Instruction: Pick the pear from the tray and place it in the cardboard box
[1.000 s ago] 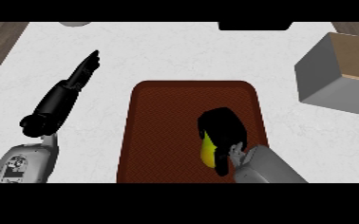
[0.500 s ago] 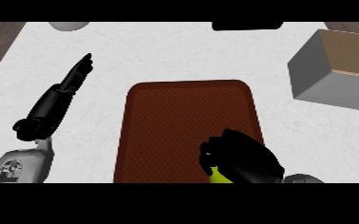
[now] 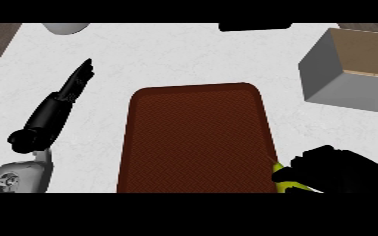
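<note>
My right robot hand (image 3: pixel 334 169) curls round the pear (image 3: pixel 284 177) just off the tray (image 3: pixel 196 135) — cardboard box (image 3: pixel 347 67) far ahead on the white table (image 3: pixel 184 55); left robot hand (image 3: pixel 63 100) rests straight-fingered.

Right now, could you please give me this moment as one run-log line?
right hand: shut on pear, at tray near-right corner | left hand: open, resting left of tray | box: far right, pear not in it

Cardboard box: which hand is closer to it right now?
Right. The right hand, fingers curled round the pear, sits below the cardboard box on the same side of the tray. The left hand rests open across the tray, far from it.
</note>
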